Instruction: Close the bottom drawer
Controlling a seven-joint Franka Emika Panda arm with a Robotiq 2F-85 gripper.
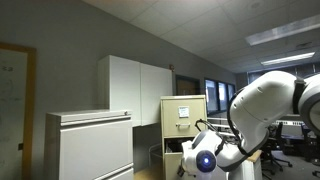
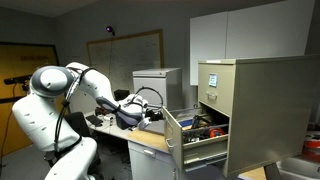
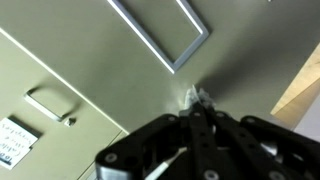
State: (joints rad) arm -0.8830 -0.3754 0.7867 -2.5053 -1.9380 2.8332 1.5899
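Observation:
The narrow tan filing cabinet (image 2: 250, 110) has its lowest visible drawer (image 2: 192, 138) pulled far out, with items inside. My gripper (image 2: 157, 113) is at the top edge of that drawer's beige front. In the wrist view the gripper (image 3: 200, 100) is shut on a small whitish thing, and its fingertips touch a flat beige panel (image 3: 110, 80). That panel carries a small metal handle (image 3: 48, 103) and a rectangular label frame (image 3: 165, 30). The cabinet also shows in an exterior view (image 1: 185, 118), with my arm (image 1: 205, 155) low in front of it.
A wider white cabinet (image 1: 88, 145) stands beside the tan one, with white wall cupboards (image 1: 135, 88) above. A desk (image 2: 140, 140) with clutter lies under my arm. Office chairs and desks stand behind (image 1: 290, 135).

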